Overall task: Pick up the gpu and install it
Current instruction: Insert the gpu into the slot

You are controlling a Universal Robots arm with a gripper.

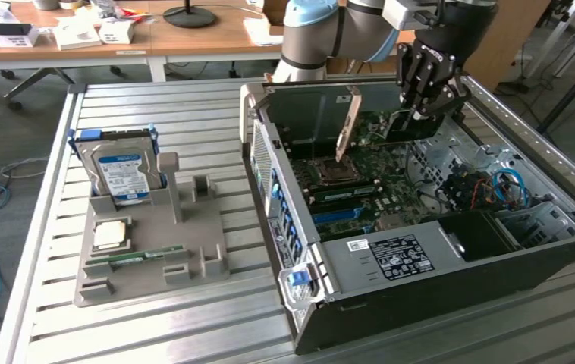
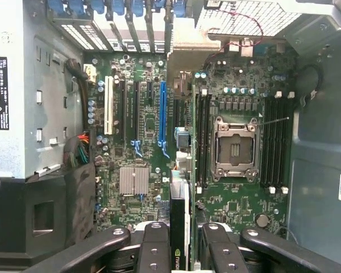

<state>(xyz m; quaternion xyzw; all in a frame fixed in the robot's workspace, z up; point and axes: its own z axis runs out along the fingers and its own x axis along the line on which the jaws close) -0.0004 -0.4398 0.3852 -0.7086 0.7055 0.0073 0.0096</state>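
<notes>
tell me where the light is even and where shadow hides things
Exterior view: even light on the table, with a bay of the case in dark shadow. Wrist view: the motherboard is evenly lit, and the gpu in the gripper looks dark.

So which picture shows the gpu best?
The exterior view. There the gpu hangs from the gripper above the motherboard, with a flat side facing the camera. The wrist view looks straight down its thin edge, pinched in the gripper, so it looks like a dark strip.
</notes>
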